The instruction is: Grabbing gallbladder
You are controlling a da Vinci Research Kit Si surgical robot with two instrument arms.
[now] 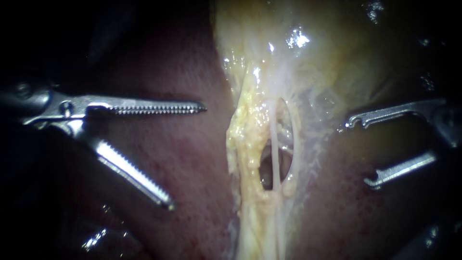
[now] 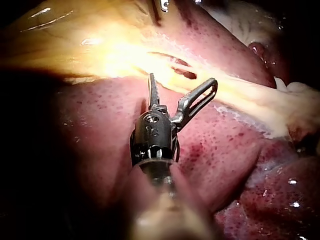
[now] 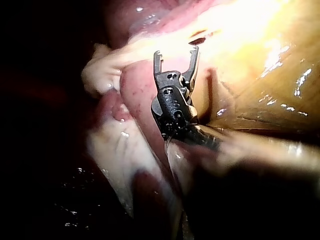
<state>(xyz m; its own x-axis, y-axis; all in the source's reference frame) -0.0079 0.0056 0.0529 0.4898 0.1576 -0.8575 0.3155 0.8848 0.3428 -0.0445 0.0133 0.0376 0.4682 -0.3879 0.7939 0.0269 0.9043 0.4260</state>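
Gallbladder (image 1: 308, 53) is seen as a pale yellow, glistening sac ahead of both sets of jaws, gripped by neither. Its narrowing yellow neck (image 1: 243, 139) runs down between the two instruments, with a thin pale tube (image 1: 275, 144) strung across an opening in it.

Left instrument (image 1: 187, 156): serrated jaws spread wide and empty. The upper tip is pointed at the neck and stops near it, apart from it. Bare red liver (image 1: 337, 212) is noted beneath and around the jaws, leaving open room on that side.

Right instrument (image 1: 358, 154): slotted jaws are likewise parted with nothing held, and a clear gap is left to the neck's frayed edge.

In the left wrist view the jaws (image 2: 183, 78) are splayed in a V over liver, just short of the yellow band.
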